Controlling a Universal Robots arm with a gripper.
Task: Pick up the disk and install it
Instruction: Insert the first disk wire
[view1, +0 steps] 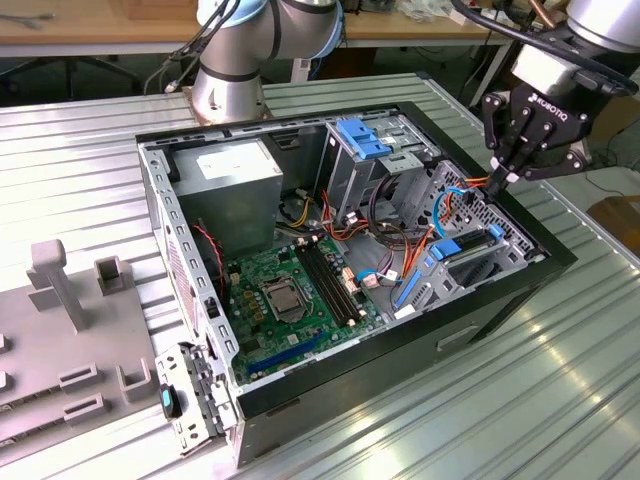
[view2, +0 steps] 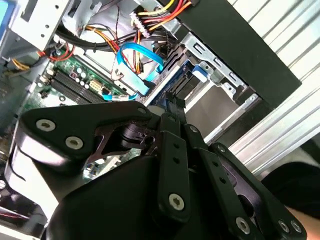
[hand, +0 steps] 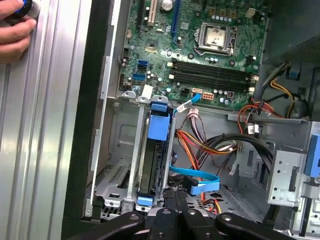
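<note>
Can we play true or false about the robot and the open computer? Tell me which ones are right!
1. The disk stands in a bay inside the computer case. True.
2. The gripper holds the disk up in the air. False: it is shut on nothing, above the case.
3. A blue flat cable lies beside the disk. True.
4. The case's side is covered. False: it is open, and the green motherboard shows.

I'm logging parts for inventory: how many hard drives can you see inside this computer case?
1. The disk stands on edge in the drive bay beside the case's side wall, near the pincer, at the exterior view's right. Other drives may be hidden in the cages.
</note>
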